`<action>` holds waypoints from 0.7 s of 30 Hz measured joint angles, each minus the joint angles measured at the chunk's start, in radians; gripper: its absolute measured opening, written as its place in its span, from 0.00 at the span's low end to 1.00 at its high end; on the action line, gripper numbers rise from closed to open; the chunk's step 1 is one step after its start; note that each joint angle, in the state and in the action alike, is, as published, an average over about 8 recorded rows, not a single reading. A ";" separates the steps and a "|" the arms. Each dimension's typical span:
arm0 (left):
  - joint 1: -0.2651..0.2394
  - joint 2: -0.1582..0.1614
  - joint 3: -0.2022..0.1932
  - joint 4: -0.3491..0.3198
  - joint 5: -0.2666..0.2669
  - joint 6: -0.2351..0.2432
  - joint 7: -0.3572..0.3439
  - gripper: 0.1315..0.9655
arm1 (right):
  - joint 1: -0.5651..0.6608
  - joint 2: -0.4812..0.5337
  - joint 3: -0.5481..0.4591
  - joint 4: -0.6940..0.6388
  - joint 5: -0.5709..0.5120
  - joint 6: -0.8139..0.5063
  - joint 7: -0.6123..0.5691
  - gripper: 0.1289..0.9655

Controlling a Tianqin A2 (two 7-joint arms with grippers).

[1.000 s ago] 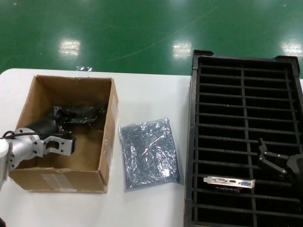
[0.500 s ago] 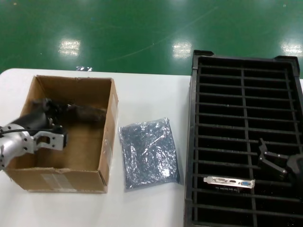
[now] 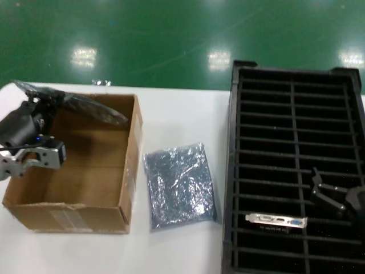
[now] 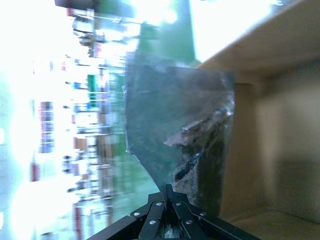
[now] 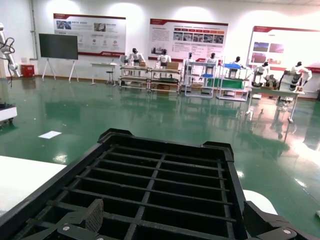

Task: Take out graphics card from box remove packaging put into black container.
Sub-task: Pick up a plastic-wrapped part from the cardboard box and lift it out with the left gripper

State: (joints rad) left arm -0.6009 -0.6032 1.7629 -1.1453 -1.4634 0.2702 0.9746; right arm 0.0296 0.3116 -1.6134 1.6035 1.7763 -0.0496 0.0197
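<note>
My left gripper (image 3: 41, 101) is shut on a grey-silver antistatic bag (image 3: 85, 105) with a dark graphics card inside, held above the back left corner of the brown cardboard box (image 3: 128, 171). In the left wrist view the bag (image 4: 175, 125) hangs from my shut fingers (image 4: 170, 196), the card dark inside it. A second bag (image 3: 179, 184) lies flat on the table between box and black container (image 3: 234, 171). A bare graphics card (image 3: 276, 220) with silver bracket sits in a near slot. My right gripper (image 3: 328, 191) is open above the container, its fingers (image 5: 92, 215) wide apart.
The white table (image 3: 177, 114) ends at a green floor beyond. The box floor (image 3: 85, 171) is bare. The black container's slots (image 5: 160, 185) fill the lower part of the right wrist view.
My left gripper has risen out of the box toward its back left corner, lifting the bagged card with it. The right arm has stayed put.
</note>
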 joint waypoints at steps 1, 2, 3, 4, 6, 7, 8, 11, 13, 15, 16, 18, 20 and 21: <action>0.022 -0.009 -0.010 -0.044 0.010 -0.009 -0.025 0.01 | 0.000 0.000 0.000 0.000 0.000 0.000 0.000 1.00; 0.046 -0.017 -0.022 -0.090 0.021 -0.018 -0.051 0.01 | 0.000 0.000 0.000 0.000 0.000 0.000 0.000 1.00; 0.071 -0.024 -0.036 -0.136 0.033 -0.026 -0.077 0.01 | 0.000 0.000 0.000 0.000 0.000 0.000 0.000 1.00; 0.096 -0.029 -0.051 -0.181 0.047 -0.032 -0.103 0.01 | 0.000 0.000 0.000 0.000 0.000 0.000 0.000 1.00; 0.149 -0.036 -0.086 -0.272 0.079 -0.038 -0.159 0.01 | 0.000 0.000 0.000 0.000 0.000 0.000 0.000 1.00; 0.175 -0.038 -0.104 -0.315 0.095 -0.039 -0.186 0.01 | 0.000 0.000 0.000 0.000 0.000 0.000 0.000 1.00; 0.202 -0.039 -0.123 -0.358 0.111 -0.039 -0.214 0.01 | 0.000 0.000 0.000 0.000 0.000 0.000 0.000 1.00; 0.280 -0.036 -0.172 -0.477 0.153 -0.032 -0.291 0.01 | 0.000 0.000 0.000 0.000 0.000 0.000 0.000 1.00; 0.325 -0.030 -0.196 -0.543 0.176 -0.027 -0.335 0.01 | 0.000 0.000 0.000 0.000 0.000 0.000 0.000 1.00; 0.365 -0.019 -0.213 -0.597 0.196 -0.019 -0.374 0.01 | 0.000 0.000 0.000 0.000 0.000 0.000 0.000 1.00; 0.382 -0.012 -0.219 -0.619 0.206 -0.015 -0.391 0.01 | 0.000 0.000 0.000 0.000 0.000 0.000 0.000 1.00; 0.413 0.005 -0.227 -0.658 0.228 -0.005 -0.424 0.01 | 0.000 0.000 0.000 0.000 0.000 0.000 0.000 1.00; 0.439 0.024 -0.229 -0.688 0.250 0.004 -0.453 0.01 | 0.000 0.000 0.000 0.000 0.000 0.000 0.000 1.00; 0.450 0.035 -0.228 -0.700 0.261 0.009 -0.465 0.01 | 0.000 0.000 0.000 0.000 0.000 0.000 0.000 1.00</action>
State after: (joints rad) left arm -0.1506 -0.5683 1.5351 -1.8455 -1.2024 0.2789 0.5095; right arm 0.0296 0.3116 -1.6134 1.6035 1.7763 -0.0496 0.0197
